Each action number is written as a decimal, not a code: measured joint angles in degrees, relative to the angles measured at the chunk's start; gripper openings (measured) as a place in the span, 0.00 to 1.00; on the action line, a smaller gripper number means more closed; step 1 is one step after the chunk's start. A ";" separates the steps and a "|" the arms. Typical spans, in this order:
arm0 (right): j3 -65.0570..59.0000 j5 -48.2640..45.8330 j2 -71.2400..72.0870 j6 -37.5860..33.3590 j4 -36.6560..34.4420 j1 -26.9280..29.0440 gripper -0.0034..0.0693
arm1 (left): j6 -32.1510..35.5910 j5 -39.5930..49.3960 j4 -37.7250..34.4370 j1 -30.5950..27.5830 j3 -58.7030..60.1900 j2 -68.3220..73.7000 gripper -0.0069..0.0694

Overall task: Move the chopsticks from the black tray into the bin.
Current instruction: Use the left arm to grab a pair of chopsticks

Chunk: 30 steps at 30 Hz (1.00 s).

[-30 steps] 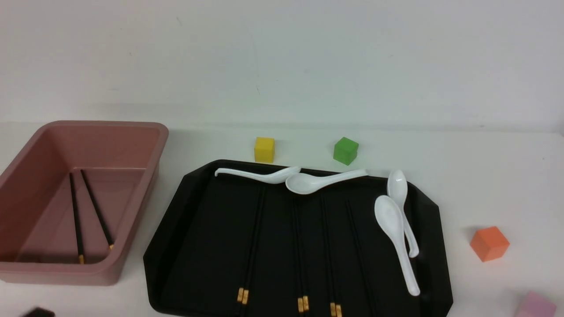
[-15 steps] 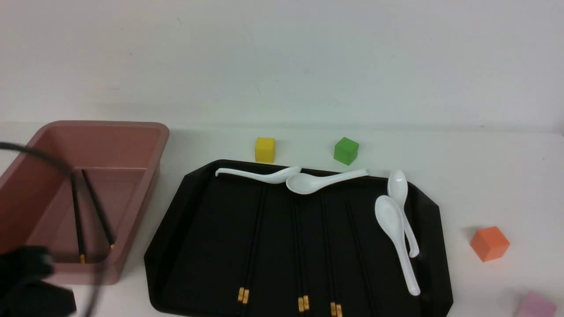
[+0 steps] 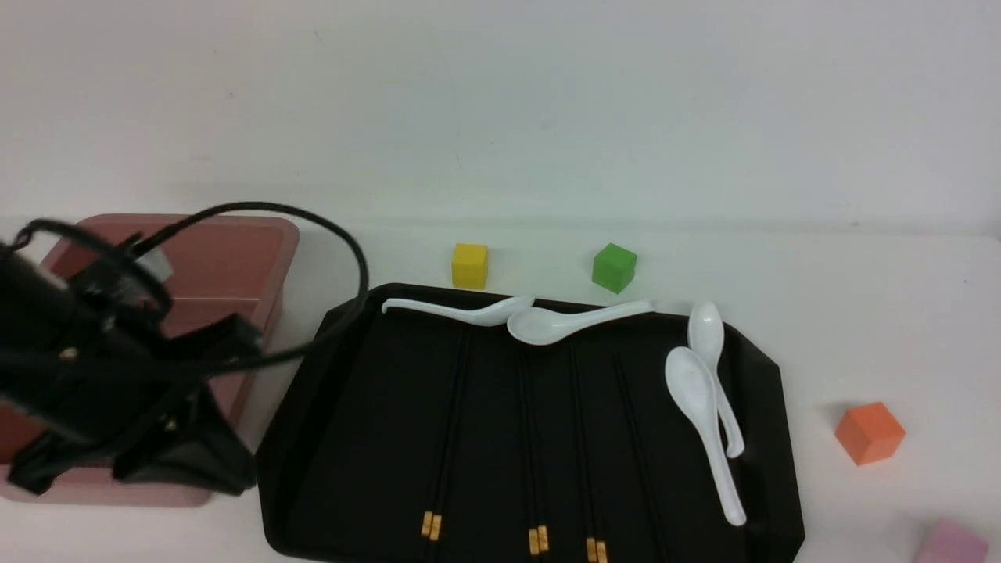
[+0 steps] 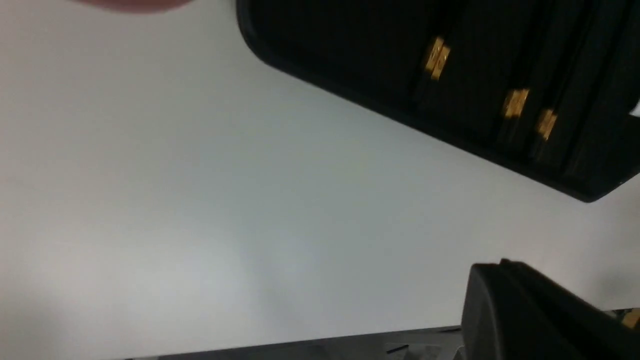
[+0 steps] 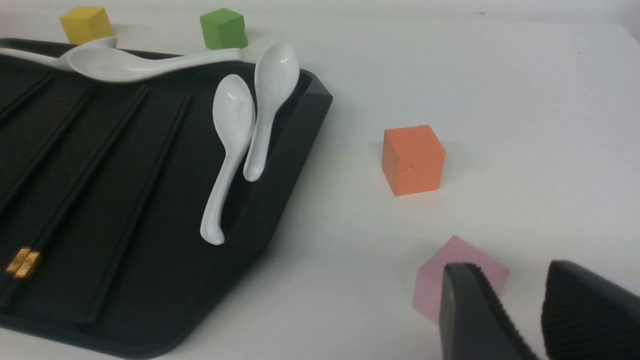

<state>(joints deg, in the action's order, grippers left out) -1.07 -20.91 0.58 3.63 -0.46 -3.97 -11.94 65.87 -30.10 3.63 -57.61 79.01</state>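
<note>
The black tray (image 3: 309,383) holds several pairs of black chopsticks (image 3: 450,438) lying lengthwise, gold bands toward me. Their gold bands also show in the left wrist view (image 4: 436,51) and the right wrist view (image 5: 22,262). The pink bin (image 3: 235,234) stands left of the tray, mostly hidden by my left arm (image 3: 102,367), and only part of its inside shows. My left gripper (image 4: 492,265) looks shut and empty over bare table, near the tray's near left corner (image 4: 280,60). My right gripper (image 5: 520,285) is open and empty, low over the table right of the tray.
Several white spoons (image 3: 547,322) lie along the tray's far and right sides. A yellow cube (image 3: 470,266) and a green cube (image 3: 614,267) sit behind the tray. An orange cube (image 3: 868,432) and a pink cube (image 3: 950,541) sit to its right; the pink one (image 5: 462,252) is just beyond my right fingertips.
My left arm has come up from the lower left corner and now stands in front of the bin, hiding the pair of chopsticks seen inside it earlier. Tray contents have not moved.
</note>
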 joint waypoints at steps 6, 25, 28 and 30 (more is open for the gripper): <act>0.00 0.00 0.00 0.00 0.00 0.00 0.38 | -5.92 -1.72 5.13 9.00 -2.24 5.37 0.07; 0.00 0.00 0.00 0.00 0.00 0.00 0.38 | -25.22 -4.80 32.28 33.25 -23.19 31.31 0.27; 0.00 0.00 0.00 0.00 0.00 0.00 0.38 | -28.08 -5.15 36.95 34.05 -25.46 34.46 0.42; 0.00 0.00 0.00 0.00 0.00 0.00 0.38 | -28.56 -5.68 37.89 34.05 -25.72 35.21 0.47</act>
<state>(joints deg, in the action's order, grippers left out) -1.07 -20.91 0.58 3.63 -0.46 -3.97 -40.50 60.18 7.79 37.68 -83.33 114.22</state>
